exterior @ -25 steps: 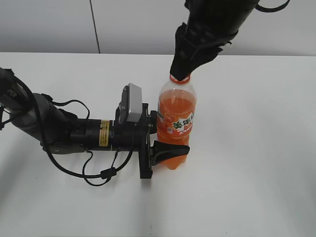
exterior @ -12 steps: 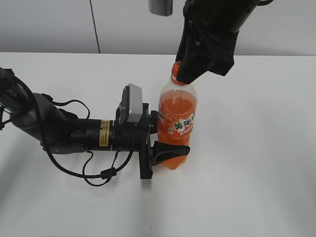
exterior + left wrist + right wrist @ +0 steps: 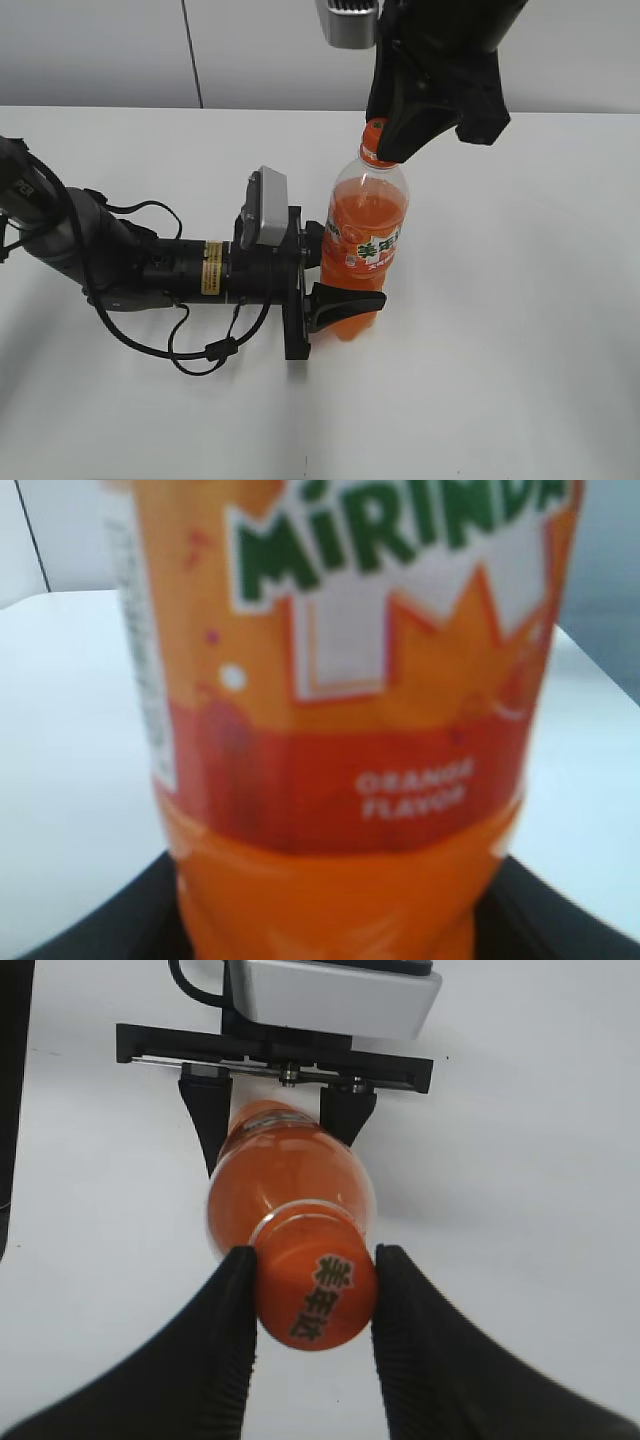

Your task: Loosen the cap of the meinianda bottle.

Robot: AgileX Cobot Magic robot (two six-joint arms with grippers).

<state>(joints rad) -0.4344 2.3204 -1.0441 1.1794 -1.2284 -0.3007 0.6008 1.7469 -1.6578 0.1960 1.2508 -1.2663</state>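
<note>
Leaning meinianda bottle (image 3: 362,250), cap (image 3: 375,131) up-right

Bottle: the meinianda bottle (image 3: 364,245) stands on the white desk (image 3: 520,330), leaning slightly right at the top.
Cap: the cap (image 3: 376,130) is orange, mostly hidden under the right gripper (image 3: 392,140).
Left gripper: the left gripper (image 3: 335,270) lies low along the desk, fingers (image 3: 345,302) clamped on the bottle's lower body.
Right gripper: comes from above, closed around the cap.
</note>
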